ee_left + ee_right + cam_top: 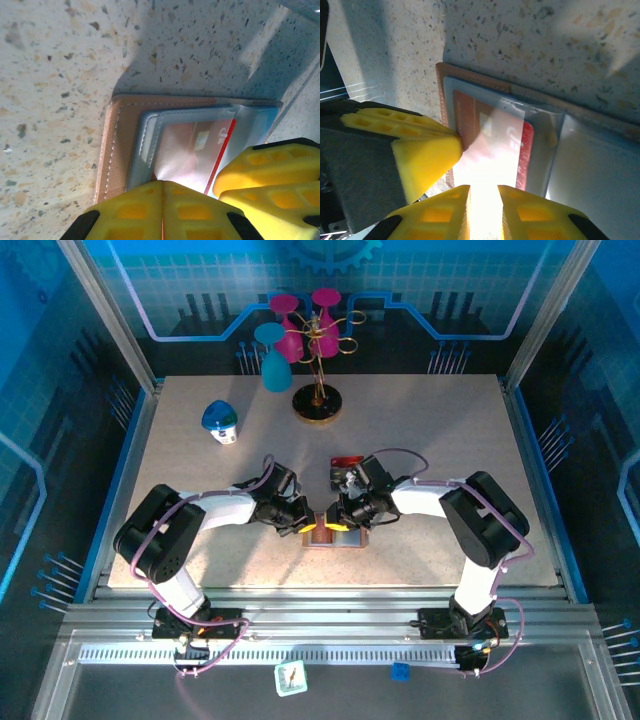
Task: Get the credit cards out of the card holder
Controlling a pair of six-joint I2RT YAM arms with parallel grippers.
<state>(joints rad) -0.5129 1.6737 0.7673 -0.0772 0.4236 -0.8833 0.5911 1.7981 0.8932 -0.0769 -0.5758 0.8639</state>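
The salmon-brown card holder [335,537] lies open and flat on the table between both arms. Its brown rim [117,145] frames a grey-blue pocket. A red credit card [192,150] sits in that pocket under a clear window, washed out by glare. My left gripper [303,517] is shut, its yellow tips [162,184] resting on the holder's near edge. My right gripper [346,514] comes from the opposite side. Its fingers [484,192] stand slightly apart over the red card [526,155], with bright glare in the gap. The left gripper's finger [425,150] touches the holder's rim [441,85].
A small red and dark flat thing [348,462] lies just behind the right wrist. At the back stand a gold rack with pink cups [318,400], a blue cup [275,365] and a blue-and-white object [220,422]. The table's front edge [330,585] runs close in front of the holder.
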